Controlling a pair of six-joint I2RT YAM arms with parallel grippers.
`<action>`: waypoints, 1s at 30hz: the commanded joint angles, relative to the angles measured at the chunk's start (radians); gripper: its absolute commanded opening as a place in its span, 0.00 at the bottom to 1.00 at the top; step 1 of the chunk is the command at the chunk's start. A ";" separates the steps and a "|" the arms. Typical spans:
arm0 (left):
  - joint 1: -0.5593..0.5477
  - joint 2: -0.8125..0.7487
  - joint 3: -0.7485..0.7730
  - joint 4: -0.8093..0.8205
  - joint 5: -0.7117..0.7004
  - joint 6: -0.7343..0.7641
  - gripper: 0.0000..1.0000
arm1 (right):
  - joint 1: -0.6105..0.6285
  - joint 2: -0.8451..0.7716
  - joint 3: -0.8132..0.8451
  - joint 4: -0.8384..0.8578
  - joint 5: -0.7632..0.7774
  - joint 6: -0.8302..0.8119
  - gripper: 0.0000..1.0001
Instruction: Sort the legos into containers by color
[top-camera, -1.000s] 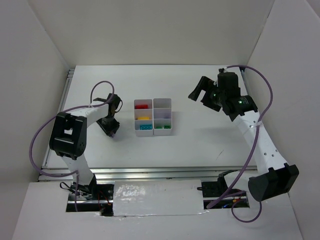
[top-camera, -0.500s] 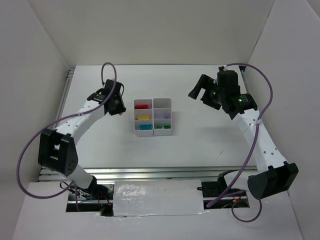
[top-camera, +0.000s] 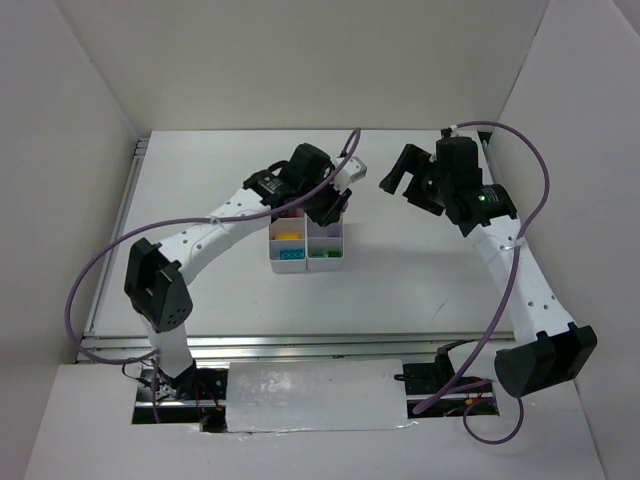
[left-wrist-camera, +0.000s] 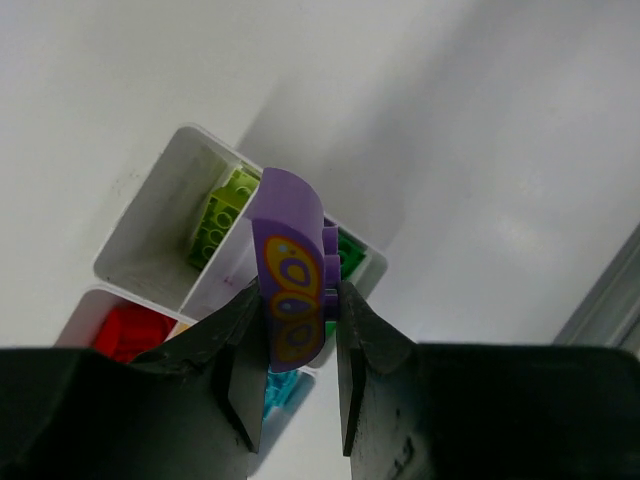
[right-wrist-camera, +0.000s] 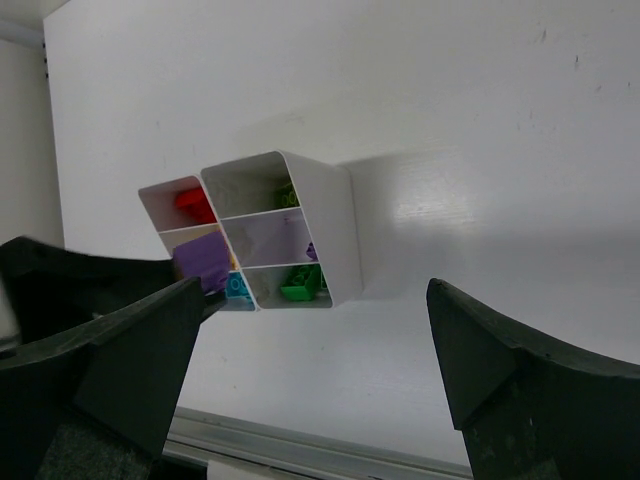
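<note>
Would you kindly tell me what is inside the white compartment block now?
Visible: red lego, yellow lego, teal lego, green lego, lime lego; the purple brick in the left hand covers part of the block.

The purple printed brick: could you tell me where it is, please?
Left wrist view: the purple printed brick is pinched in the left gripper, above the white compartment block.

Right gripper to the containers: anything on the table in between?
Nothing: bare table there in the top view. The left gripper, shut on a purple lego, is over the containers, not in the gap.
</note>
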 joint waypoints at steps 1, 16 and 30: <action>0.014 0.049 0.085 -0.082 0.022 0.141 0.00 | 0.004 -0.020 0.016 0.009 -0.006 -0.011 1.00; 0.002 0.081 -0.006 -0.023 -0.088 0.129 0.17 | 0.004 -0.083 -0.029 0.006 0.009 -0.017 1.00; 0.002 0.049 -0.102 0.037 -0.134 0.110 0.42 | 0.004 -0.094 -0.035 0.003 0.005 -0.017 1.00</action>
